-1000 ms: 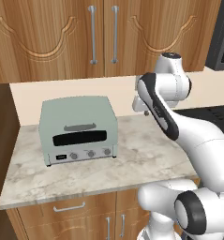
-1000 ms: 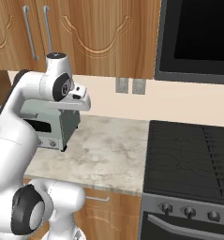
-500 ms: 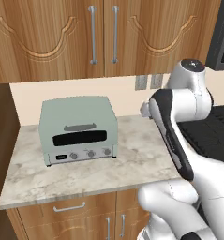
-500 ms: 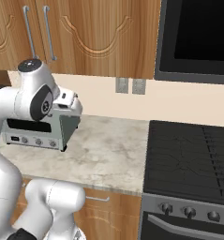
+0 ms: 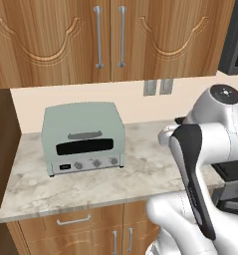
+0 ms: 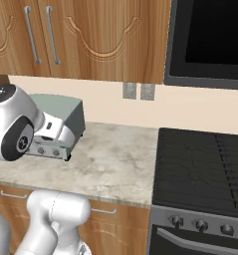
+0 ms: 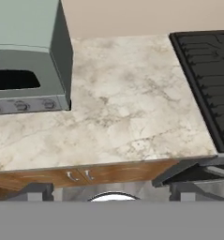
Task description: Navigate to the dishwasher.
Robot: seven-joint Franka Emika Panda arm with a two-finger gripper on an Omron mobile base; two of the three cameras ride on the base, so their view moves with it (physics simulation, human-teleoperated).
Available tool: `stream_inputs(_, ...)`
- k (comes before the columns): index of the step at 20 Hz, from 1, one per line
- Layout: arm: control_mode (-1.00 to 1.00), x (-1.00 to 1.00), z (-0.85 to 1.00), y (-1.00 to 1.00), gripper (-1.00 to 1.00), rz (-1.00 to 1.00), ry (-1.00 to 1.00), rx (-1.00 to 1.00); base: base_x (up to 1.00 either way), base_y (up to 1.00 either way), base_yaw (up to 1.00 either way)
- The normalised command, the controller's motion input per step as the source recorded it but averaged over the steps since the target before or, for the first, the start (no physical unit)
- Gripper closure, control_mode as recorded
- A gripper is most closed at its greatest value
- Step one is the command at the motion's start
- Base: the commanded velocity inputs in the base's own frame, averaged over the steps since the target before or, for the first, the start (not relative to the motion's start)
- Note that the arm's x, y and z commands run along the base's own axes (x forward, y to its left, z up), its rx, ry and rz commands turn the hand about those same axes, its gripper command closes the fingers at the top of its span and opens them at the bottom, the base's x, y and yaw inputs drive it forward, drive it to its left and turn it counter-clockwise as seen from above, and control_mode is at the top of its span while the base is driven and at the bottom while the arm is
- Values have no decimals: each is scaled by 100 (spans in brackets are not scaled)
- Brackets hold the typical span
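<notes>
The two dark finger tips (image 7: 112,193) barely clear the hand view's bottom edge, well apart, jaws spread, above a beige marble countertop (image 7: 132,117). Left of it sits a pale green toaster oven (image 5: 83,137), cut off; right, a black stove range (image 6: 200,169). Dishwasher indiscernible.

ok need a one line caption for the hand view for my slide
Looking down on a marble counter between a pale green toaster oven and a black stove.
</notes>
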Motion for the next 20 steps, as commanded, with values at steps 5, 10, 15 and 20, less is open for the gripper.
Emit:
stream_inputs(5, 100, -23, 0, 0, -100, -3, 19, 1, -10, -2, 0)
stream_inputs(10, 100, 0, 0, 0, -100, 0, 0, 0, -80, -34, -2)
stream_inputs(15, 100, 0, 0, 0, -100, 0, 0, 0, -71, -90, -7)
stream_inputs(20, 100, 0, 0, 0, -100, 0, 0, 0, -49, -100, -2)
